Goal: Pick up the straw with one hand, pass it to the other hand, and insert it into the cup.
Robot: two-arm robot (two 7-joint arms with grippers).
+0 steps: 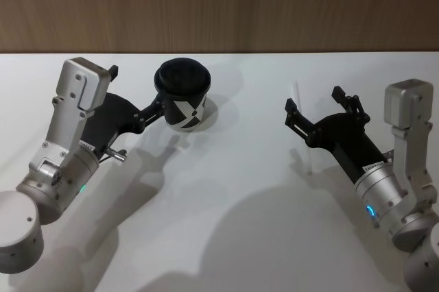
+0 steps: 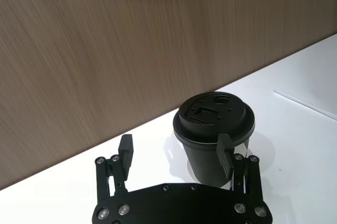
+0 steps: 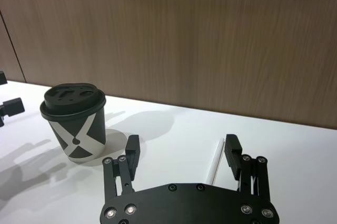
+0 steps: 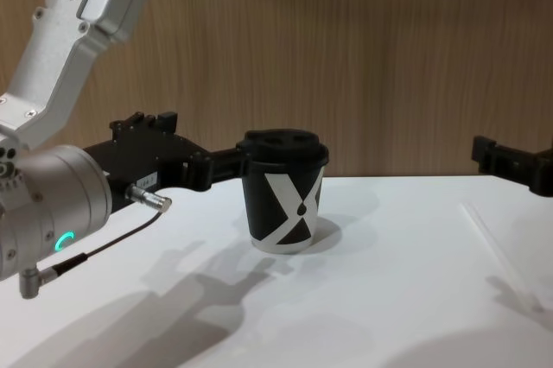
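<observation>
On the white table (image 1: 226,196), the right gripper (image 1: 317,107) hangs open over the thin white straw (image 3: 216,163) lying flat at the right. Farther left, the left gripper (image 1: 136,88) sits open beside the lidded black paper cup (image 1: 184,100). Pickup seems pending: next, lower and close on the straw.

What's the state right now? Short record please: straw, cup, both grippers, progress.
straw: lying flat on the table, on the right side, not held
cup: upright, lid on, left of centre
left gripper: open, level with the cup, one finger close beside its wall; cannot tell if it touches
right gripper: open, above the straw, which lies under the gap nearer one finger
progress: straw not yet picked up, nothing in the cup
</observation>
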